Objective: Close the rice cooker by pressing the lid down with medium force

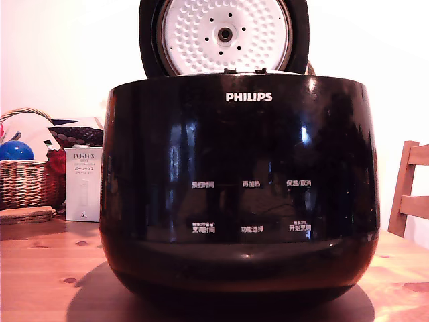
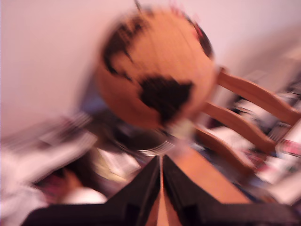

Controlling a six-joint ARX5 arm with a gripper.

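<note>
The glossy black rice cooker (image 1: pixel 238 194) fills the exterior view, with a white PHILIPS logo and white button labels on its front. Its round lid (image 1: pixel 224 35) stands open and upright behind the body, showing the white dimpled inner plate with small holes. No arm or gripper appears in the exterior view. In the blurred wrist view, my gripper (image 2: pixel 160 165) shows two black fingers meeting at their tips with nothing between them. I cannot make out the cooker or lid for certain in that view.
The cooker sits on a wooden table (image 1: pixel 40 268). At the exterior view's left stand a wicker basket (image 1: pixel 27 181) and a white PORLEX box (image 1: pixel 83 184); a wooden chair (image 1: pixel 410 191) is at its right. An orange and black globe-like ball (image 2: pixel 155 70) blurs ahead of the wrist camera.
</note>
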